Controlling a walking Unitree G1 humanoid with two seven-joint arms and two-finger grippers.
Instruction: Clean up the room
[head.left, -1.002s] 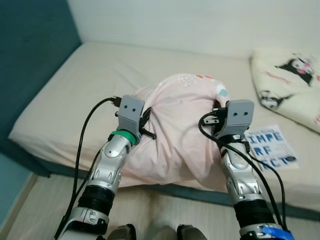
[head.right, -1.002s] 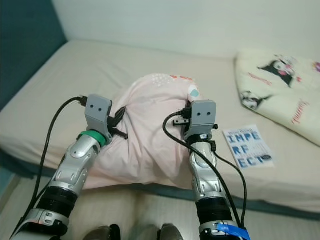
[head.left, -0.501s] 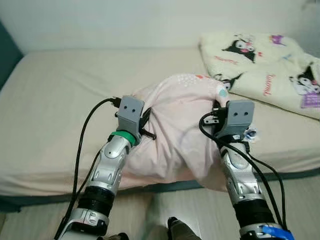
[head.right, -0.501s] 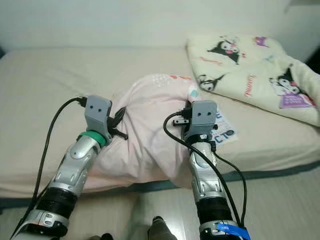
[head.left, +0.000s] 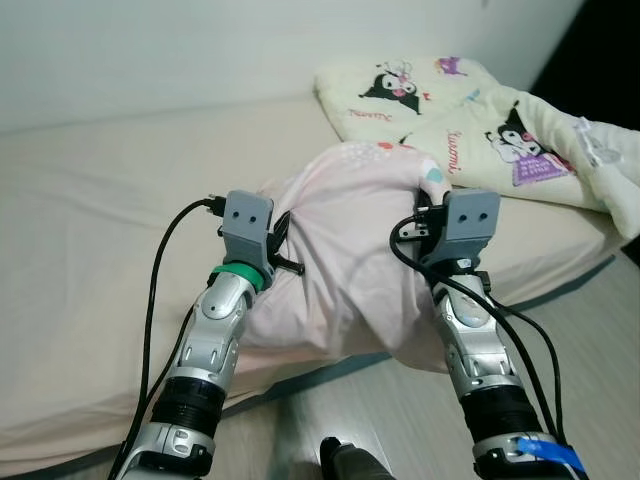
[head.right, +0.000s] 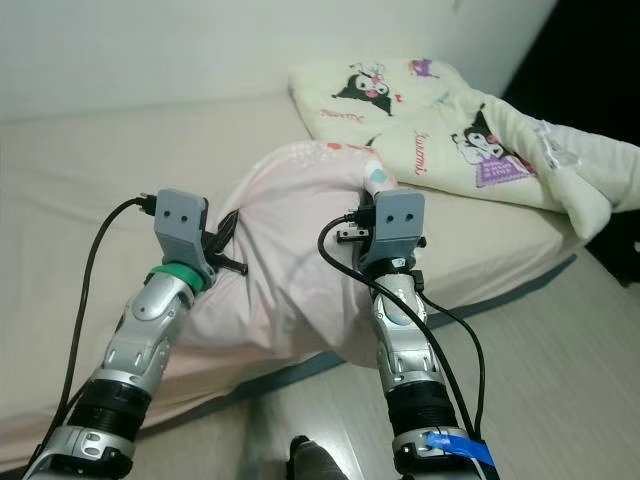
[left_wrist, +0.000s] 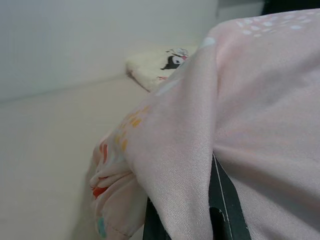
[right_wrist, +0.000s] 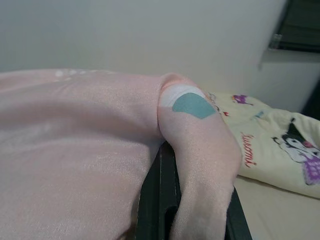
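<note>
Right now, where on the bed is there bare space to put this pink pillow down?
The bare sheet of the bed to the robot's left, between the wall and the pink pillow, is free. The far right is crowded by the folded cartoon blanket. Both the left gripper and the right gripper grip the pillow.

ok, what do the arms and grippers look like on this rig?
Two silver segmented arms with black ribbed cuffs and looped black cables. Each wrist carries a grey camera box; the left gripper has a green ring behind it, and the right gripper arm has blue tape. Fingers are black.
</note>
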